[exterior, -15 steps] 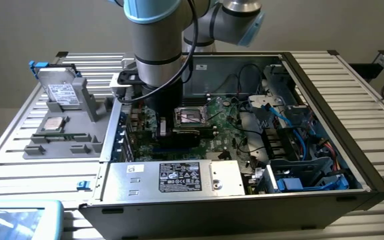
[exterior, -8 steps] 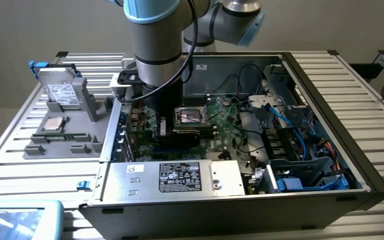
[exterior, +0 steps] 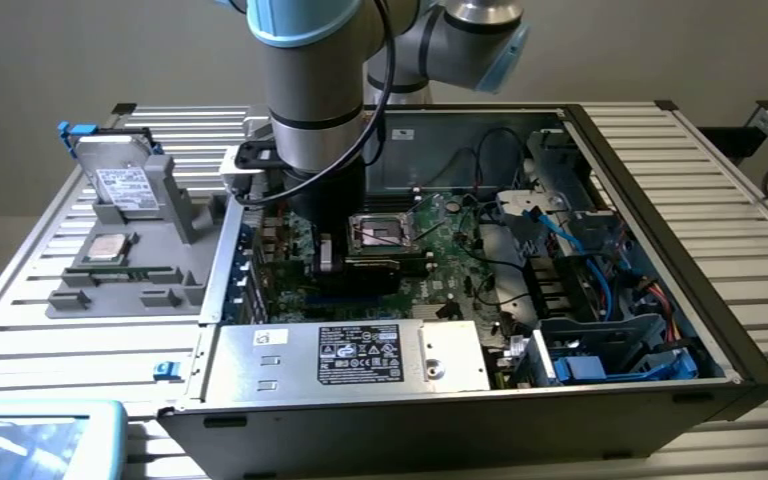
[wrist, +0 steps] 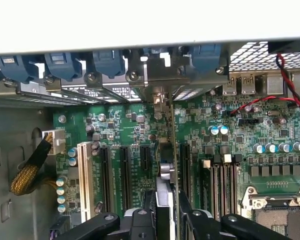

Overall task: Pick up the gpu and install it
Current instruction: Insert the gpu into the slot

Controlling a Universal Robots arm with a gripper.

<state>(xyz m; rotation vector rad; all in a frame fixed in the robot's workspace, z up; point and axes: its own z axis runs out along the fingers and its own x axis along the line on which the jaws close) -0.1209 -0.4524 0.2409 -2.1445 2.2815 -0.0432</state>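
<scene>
Gripper [wrist: 162, 210] pinches the gpu [wrist: 162, 165] edge-on above the motherboard [wrist: 240, 130] slots inside the open computer case [exterior: 651, 180]; we judge it best to keep the card upright and aligned with its slot [wrist: 184, 165].

Green motherboard [wrist: 140, 135], white slot [wrist: 83, 180], blue latches [wrist: 65, 65], red-black twisted wires [wrist: 290, 85].

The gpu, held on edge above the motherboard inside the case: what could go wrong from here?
1. The gpu hangs edge-on in the pincer over a row of near-identical black slots; it may meet the wrong one.
2. Its silver bracket sits tight among the blue retainer clips and may catch.
3. The tall capacitors beside the card's path could be struck if it tilts.
</scene>
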